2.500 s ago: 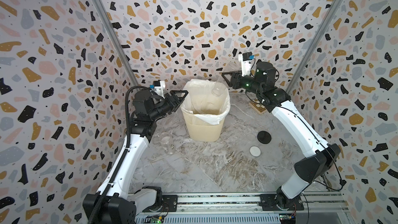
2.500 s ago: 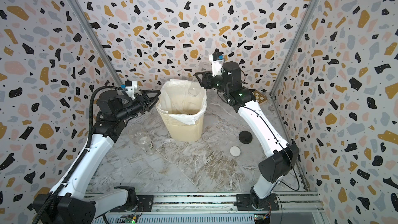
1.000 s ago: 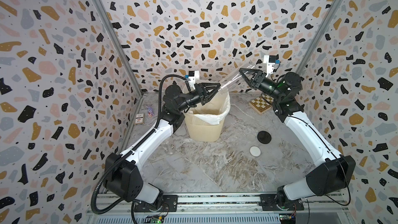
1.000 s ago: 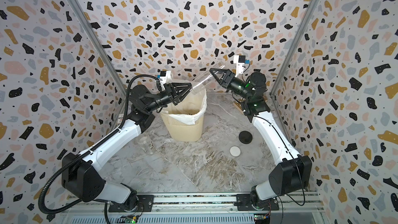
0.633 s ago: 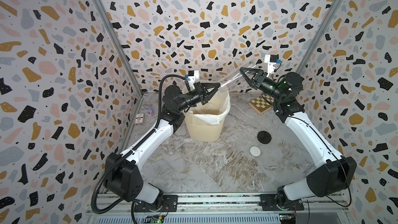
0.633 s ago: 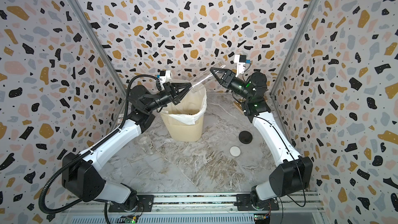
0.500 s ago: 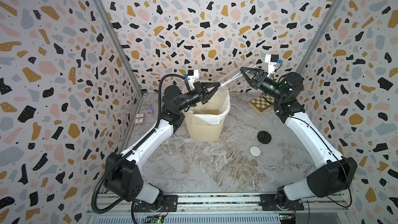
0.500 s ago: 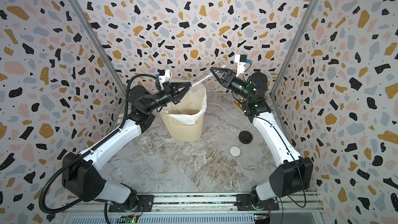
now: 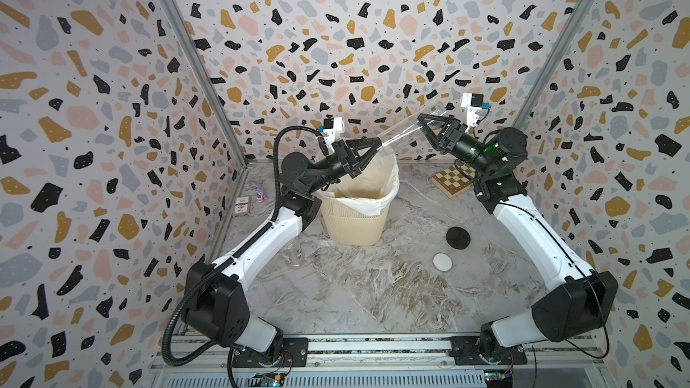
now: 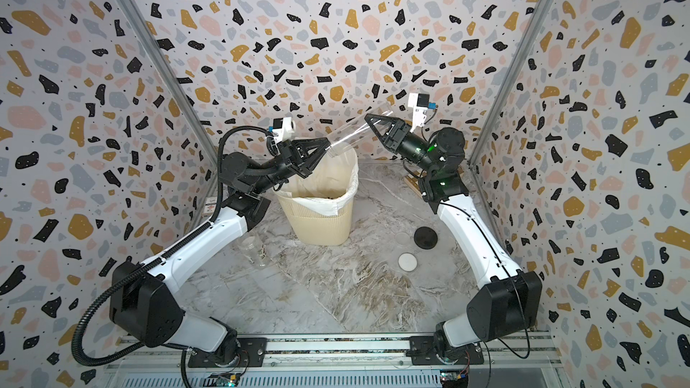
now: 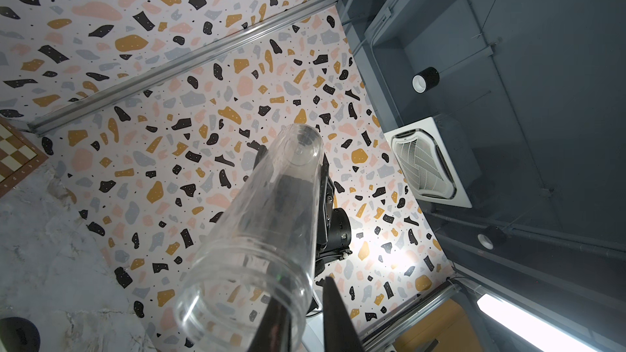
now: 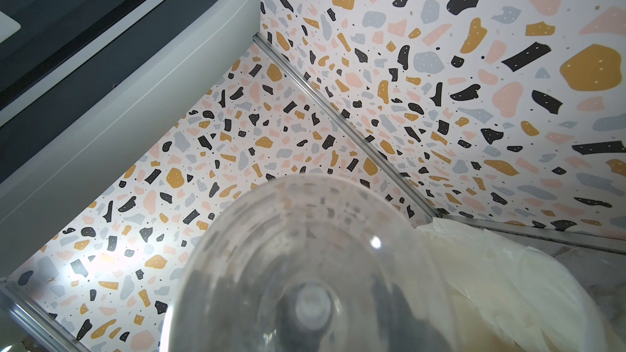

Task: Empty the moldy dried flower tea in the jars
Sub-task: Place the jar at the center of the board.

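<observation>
We should tip the tall slim jar (image 9: pixel 403 135), aloft above the bin (image 9: pixel 354 227), steeper: its long axis slants from the raised base, pinched in the right gripper (image 9: pixel 425 130) fingers, down to the open mouth by the left gripper (image 9: pixel 375 143), whose near-closed fingers may or may not grip the rim.

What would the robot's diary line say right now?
right claw: shut on tall clear tube | tube: tilted, open mouth down toward cream bin, looks empty | left claw: at tube's mouth
</observation>
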You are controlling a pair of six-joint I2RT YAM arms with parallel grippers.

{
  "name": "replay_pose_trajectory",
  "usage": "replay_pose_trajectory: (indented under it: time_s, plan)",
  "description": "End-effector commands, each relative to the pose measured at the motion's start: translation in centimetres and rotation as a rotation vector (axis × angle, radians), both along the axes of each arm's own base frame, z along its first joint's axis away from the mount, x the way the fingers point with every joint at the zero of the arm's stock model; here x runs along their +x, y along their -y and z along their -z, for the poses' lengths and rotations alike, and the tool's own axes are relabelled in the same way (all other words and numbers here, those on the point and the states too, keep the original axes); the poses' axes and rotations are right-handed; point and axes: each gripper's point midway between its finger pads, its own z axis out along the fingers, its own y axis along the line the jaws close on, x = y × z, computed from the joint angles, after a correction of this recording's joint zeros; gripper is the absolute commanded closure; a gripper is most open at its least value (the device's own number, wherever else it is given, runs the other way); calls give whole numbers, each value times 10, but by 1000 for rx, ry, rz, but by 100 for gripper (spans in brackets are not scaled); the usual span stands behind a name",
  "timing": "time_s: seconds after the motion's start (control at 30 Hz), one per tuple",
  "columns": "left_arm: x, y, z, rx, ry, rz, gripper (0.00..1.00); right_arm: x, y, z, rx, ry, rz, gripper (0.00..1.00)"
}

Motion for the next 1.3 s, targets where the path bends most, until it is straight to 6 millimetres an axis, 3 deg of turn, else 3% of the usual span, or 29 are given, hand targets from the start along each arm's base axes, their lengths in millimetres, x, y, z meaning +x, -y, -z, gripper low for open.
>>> replay_pose_trajectory:
  time_s: [0.0,0.23,0.33,0.47,0.83,1.0,1.13,1.27]
  plan:
    - [-17,-6,-25,-61,114,4,86,-2,-4,5,-17,12,-27,54]
    - [-17,-5,-23,-60,105,11,92,2,-3,11,-21,-1,-21,55]
    - [-17,-5,-22,-55,108,15,76,4,1,12,-19,-1,-13,55]
    - [-16,-4,-19,-43,102,15,72,5,2,11,-18,0,-14,55]
    - [-9,-5,-8,-30,70,4,93,7,5,11,1,-3,-20,55]
    - [-9,-7,-10,-35,73,1,97,8,4,14,12,-13,-37,54]
    - [-10,-8,-12,-39,83,2,98,7,2,15,11,-11,-55,43]
    - [-11,-8,-15,-42,91,-2,100,8,2,18,0,-24,-43,16]
